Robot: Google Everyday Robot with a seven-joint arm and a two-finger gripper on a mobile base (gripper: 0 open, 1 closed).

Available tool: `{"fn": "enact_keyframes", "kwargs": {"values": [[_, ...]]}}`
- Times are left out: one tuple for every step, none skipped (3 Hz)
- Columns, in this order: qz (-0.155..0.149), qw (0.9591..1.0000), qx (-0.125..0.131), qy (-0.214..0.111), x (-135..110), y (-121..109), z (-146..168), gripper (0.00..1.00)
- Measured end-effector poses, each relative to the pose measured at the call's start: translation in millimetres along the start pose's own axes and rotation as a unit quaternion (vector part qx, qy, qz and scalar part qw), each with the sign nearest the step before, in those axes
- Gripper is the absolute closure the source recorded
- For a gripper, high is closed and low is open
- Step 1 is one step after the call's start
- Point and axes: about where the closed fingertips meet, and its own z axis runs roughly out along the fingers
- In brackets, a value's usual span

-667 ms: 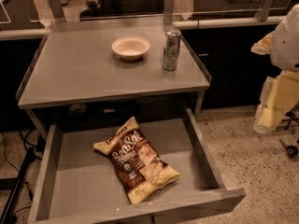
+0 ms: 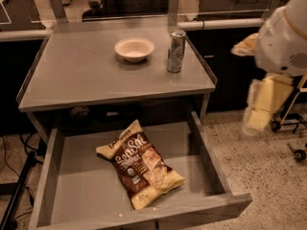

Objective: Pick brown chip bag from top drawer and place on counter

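Pincer (image 2: pixel 258 110) at far rt of view, out past the rt rim of the surface (image 2: pixel 81 75), hanging over speckled floor (image 2: pixel 249 176). Level higher than surface edge and drawer's back corner, well apart from both. Pale yellow, smeared. Released, not clenched. White arm casing (image 2: pixel 285 32) directly above, filling upper rt corner.

Brown chip bag (image 2: pixel 141 164) flat on bottom of top drawer (image 2: pixel 72 186), approx mid-drawer, a bit toward the front. Lies diagonal: 1 pale-yellow end toward back-left, other end toward front-rt. Label side up, w/ white script lettering + chips pic showing. Apart from all 4 drawer walls. Well apart from pincer, w/ drawer's rt wall between them.

Top drawer pulled out wide from under the surface, thick front board nearest the camera, low side walls running back to the grey legs.

On the surface, toward the back: 1 pale bowl (image 2: pixel 134 48), upright, approx centre. 1 slim metal drink can (image 2: pixel 176 51), upright, just rt of the bowl, near but not touching.

Behind the surface: dark cabinets (image 2: pixel 230 75) w/ pale rail (image 2: pixel 225 24) along the top. Black cables (image 2: pixel 7 164) on floor at lower left, beside drawer's left wall. 2 small castor wheels (image 2: pixel 276 125) on floor at rt, below and behind pincer.
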Motion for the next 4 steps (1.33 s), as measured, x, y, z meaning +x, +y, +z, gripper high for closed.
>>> {"fn": "enact_keyframes", "kwargs": {"values": [[-0.089, 0.9929, -0.040, -0.068, -54, 5, 26, 0.00], [-0.105, 0.9905, -0.043, -0.078, -62, 7, 28, 0.00], [-0.114, 0.9898, -0.049, -0.071, -75, 16, 45, 0.00], [-0.134, 0.9878, -0.055, -0.057, -101, 23, 76, 0.00]]}}
